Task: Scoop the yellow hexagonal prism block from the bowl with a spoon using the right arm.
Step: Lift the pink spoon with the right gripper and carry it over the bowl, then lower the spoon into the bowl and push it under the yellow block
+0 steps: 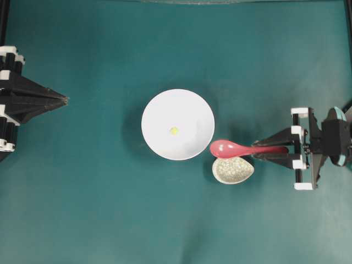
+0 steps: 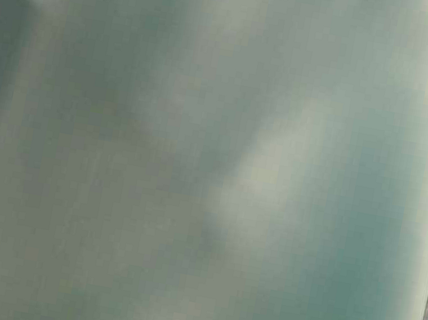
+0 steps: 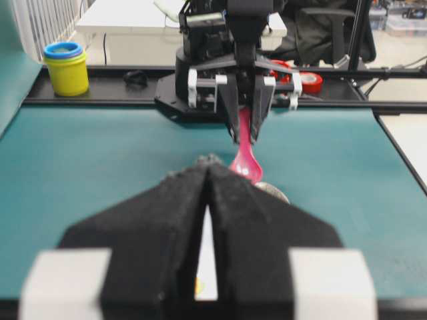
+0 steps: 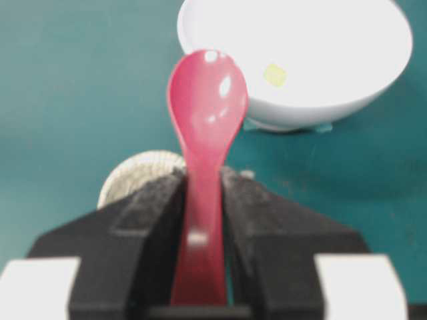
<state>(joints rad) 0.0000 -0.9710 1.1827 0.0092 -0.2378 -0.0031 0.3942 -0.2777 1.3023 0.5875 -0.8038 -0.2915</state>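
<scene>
The white bowl (image 1: 177, 124) sits at the middle of the teal table, with the tiny yellow hexagonal prism block (image 1: 174, 131) lying on its floor. The block (image 4: 274, 75) and bowl (image 4: 313, 93) show in the right wrist view too. My right gripper (image 1: 258, 149) is shut on the handle of the pinkish-red spoon (image 1: 231, 148). The spoon's scoop (image 4: 207, 93) points at the bowl and hovers just outside its right rim, raised above the speckled dish. My left gripper (image 1: 66, 100) rests shut at the far left, holding nothing.
A small speckled beige dish (image 1: 232, 170) lies just below the spoon's scoop, right of the bowl. Beyond the table in the left wrist view stand a yellow tub with a blue lid (image 3: 65, 67) and a red tape roll (image 3: 309, 81).
</scene>
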